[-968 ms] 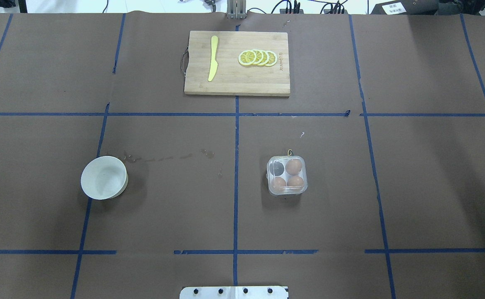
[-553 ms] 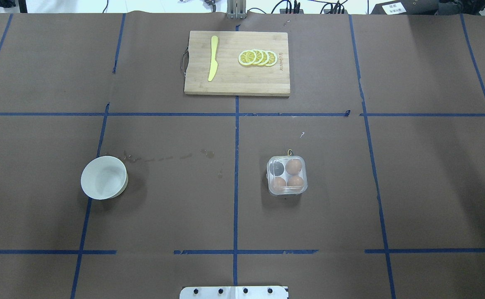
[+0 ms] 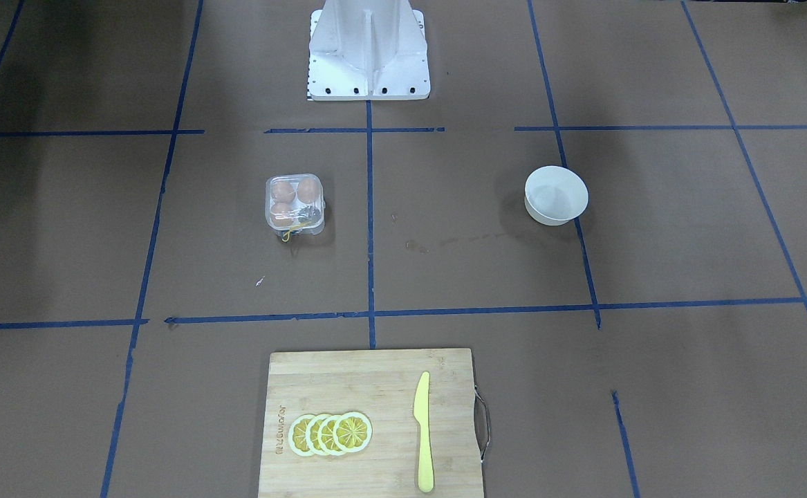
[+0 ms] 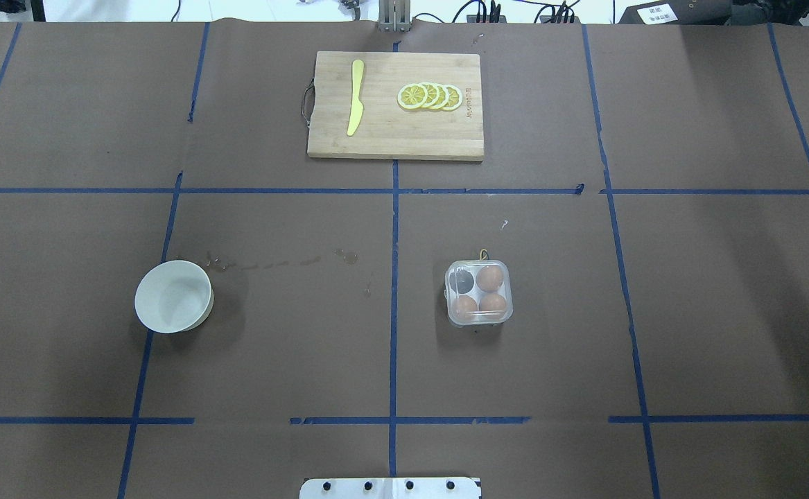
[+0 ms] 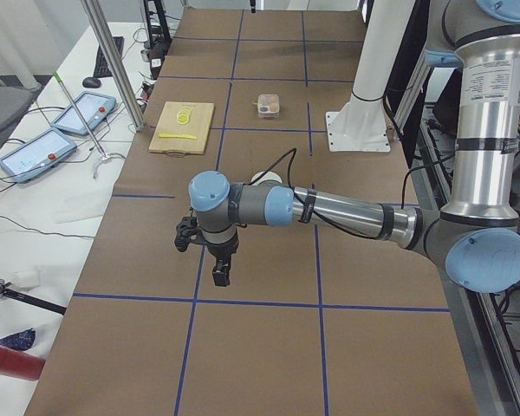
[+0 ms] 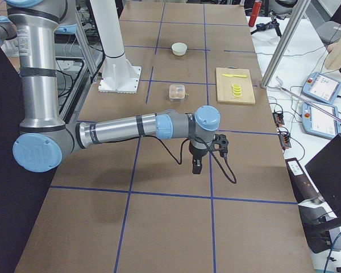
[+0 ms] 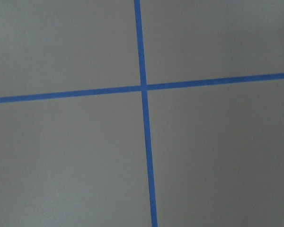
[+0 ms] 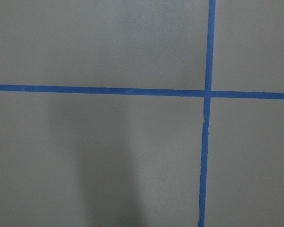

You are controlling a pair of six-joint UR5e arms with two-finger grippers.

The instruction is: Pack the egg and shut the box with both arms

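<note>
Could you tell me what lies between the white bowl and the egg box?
No object: the overhead view shows only bare table between bowl and box, crossed by a blue tape line.

We see the table (image 4: pixel 723 312) covered in matt brown paper, crossed by strips of smooth blue tape (image 4: pixel 394 346). The box (image 4: pixel 480 319) is clear, glossy plastic, and the eggs (image 4: pixel 490 278) inside it look smooth and matt. The bowl (image 4: pixel 172 296) is smooth and white. The cutting board (image 4: pixel 396 142) is pale grained wood, the knife (image 4: pixel 355 97) yellow plastic. The arms (image 5: pixel 347 212) have satin grey metal tubes with glossy light-blue caps.
</note>
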